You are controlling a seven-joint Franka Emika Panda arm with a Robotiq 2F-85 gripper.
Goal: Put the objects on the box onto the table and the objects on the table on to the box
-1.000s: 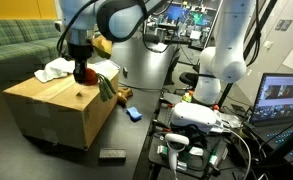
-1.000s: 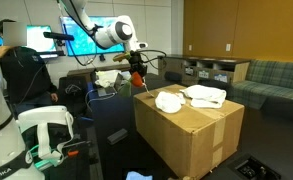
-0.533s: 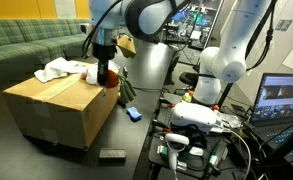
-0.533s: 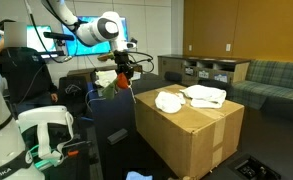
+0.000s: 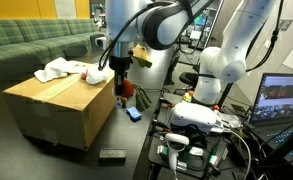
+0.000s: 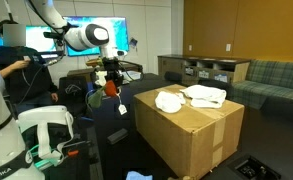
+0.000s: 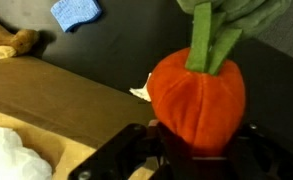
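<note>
My gripper point(image 5: 119, 80) is shut on an orange plush pumpkin with a green stem point(image 7: 198, 92) and holds it in the air just past the edge of the cardboard box point(image 5: 56, 105). It also shows in an exterior view point(image 6: 111, 87). White cloths point(image 6: 191, 97) lie on the box top, also seen in an exterior view point(image 5: 61, 69). On the dark table below lie a blue cloth point(image 7: 76, 12), also in an exterior view point(image 5: 133, 113), and a brown plush toy point(image 7: 11, 42).
The lower part of my own white arm point(image 5: 221, 60) and a headset on a stand point(image 5: 198, 115) are beside the table. A laptop point(image 5: 281, 100) stands at the side. A small dark remote point(image 5: 112, 154) lies on the table. A person point(image 6: 16, 70) sits behind.
My gripper has carried the pumpkin sideways off the box top and out past its edge, now hanging over the table.
</note>
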